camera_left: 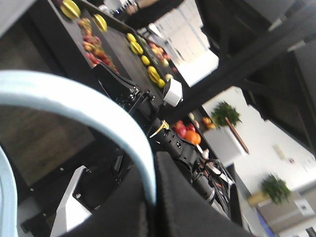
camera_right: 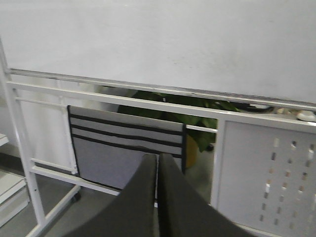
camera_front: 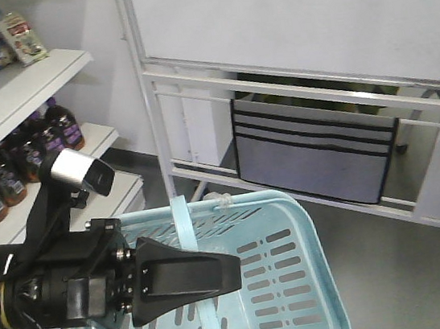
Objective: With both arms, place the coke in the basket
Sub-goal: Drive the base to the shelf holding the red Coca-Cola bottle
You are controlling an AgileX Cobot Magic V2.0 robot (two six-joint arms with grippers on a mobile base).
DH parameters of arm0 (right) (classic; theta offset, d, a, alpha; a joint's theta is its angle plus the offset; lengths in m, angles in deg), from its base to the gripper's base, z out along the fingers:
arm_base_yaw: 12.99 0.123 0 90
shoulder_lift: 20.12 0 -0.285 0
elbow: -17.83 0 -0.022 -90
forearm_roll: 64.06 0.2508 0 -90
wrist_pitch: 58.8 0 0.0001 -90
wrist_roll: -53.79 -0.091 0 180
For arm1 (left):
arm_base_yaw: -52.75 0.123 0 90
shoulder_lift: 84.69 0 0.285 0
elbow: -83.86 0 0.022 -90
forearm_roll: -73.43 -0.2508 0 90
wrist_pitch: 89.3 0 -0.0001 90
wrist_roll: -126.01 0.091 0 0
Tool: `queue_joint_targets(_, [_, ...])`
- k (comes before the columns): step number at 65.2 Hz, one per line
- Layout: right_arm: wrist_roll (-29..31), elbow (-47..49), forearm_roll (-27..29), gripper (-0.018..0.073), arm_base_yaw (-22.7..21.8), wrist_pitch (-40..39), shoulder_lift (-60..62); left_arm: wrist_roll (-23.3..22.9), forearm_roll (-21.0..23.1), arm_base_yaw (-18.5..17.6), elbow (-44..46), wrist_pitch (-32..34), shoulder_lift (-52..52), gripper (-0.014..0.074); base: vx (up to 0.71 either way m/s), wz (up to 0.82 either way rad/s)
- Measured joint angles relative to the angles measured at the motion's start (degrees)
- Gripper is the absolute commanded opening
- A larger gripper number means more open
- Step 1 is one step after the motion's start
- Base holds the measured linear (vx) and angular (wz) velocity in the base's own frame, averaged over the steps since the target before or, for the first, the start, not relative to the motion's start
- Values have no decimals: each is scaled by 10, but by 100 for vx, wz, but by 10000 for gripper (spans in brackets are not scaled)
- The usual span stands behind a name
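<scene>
The light blue basket [camera_front: 314, 233] fills the lower middle of the front view, its thin pale handle [camera_front: 182, 222] rising over it. My left gripper [camera_left: 155, 197] is shut on that handle [camera_left: 89, 106], which curves out from between its black jaws; my right gripper does not show in the front view. My left gripper [camera_front: 235, 269], on the arm carrying a silver-topped cylinder [camera_front: 81, 171], hovers over the basket pointing right. My right gripper is shut with nothing in it [camera_right: 157, 168]. The coke is out of view.
White shelves at the left carry dark bottles [camera_front: 10, 172] and snack packs [camera_front: 1, 43]. A whiteboard on a white metal stand [camera_front: 281, 10] stands ahead, with a grey striped bag [camera_front: 316, 152] and a plant [camera_right: 197, 116] under it. Grey floor lies beyond.
</scene>
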Motion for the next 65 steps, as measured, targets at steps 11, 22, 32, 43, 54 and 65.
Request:
queue_joint_targets(11, [0, 0, 0, -5, 0, 0, 0, 0, 0, 0, 0, 0, 0, -7, 14, 55])
queue_joint_targets(22, [0, 0, 0, -5, 0, 0, 0, 0, 0, 0, 0, 0, 0, -7, 13, 49])
queue_joint_targets(32, [0, 0, 0, -5, 0, 0, 0, 0, 0, 0, 0, 0, 0, -7, 12, 46])
queue_joint_targets(43, [0, 0, 0, -5, 0, 0, 0, 0, 0, 0, 0, 0, 0, -7, 11, 43])
queue_joint_targets(54, [0, 0, 0, -5, 0, 0, 0, 0, 0, 0, 0, 0, 0, -7, 10, 41])
queue_joint_targets(65, [0, 0, 0, -5, 0, 0, 0, 0, 0, 0, 0, 0, 0, -7, 9, 43])
